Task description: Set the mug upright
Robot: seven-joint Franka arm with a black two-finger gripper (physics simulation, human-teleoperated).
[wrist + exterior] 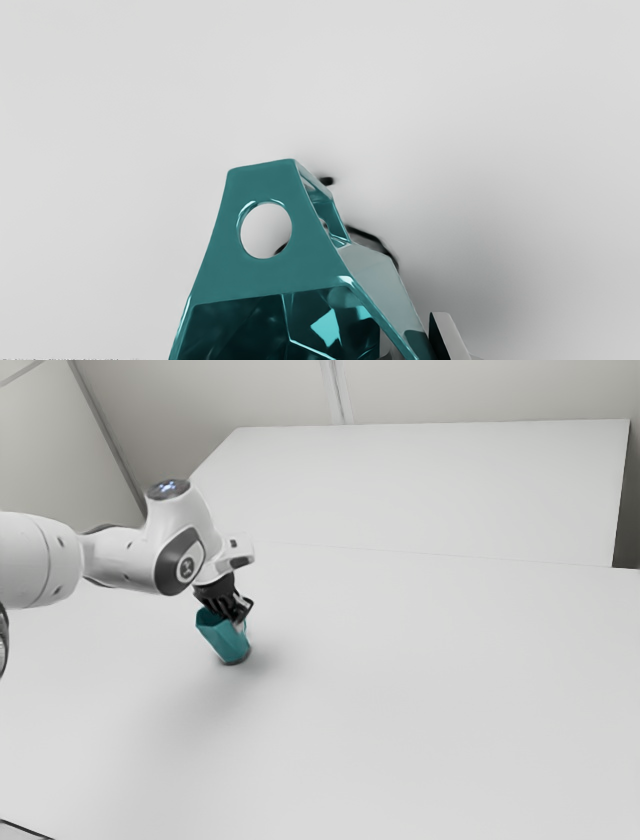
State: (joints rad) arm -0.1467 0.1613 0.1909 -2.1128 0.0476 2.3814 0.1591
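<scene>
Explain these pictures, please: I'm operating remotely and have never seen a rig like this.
The machine is one white robot arm ending in a black claw. The exterior view comes from a camera at the arm's side; the wrist view comes from one on its hand, looking past the claw at the table.

A teal mug is at the pale table. It looks tilted, its opening leaning toward the exterior view's left. The claw is at its rim, but I can't tell whether it grips the mug.
</scene>
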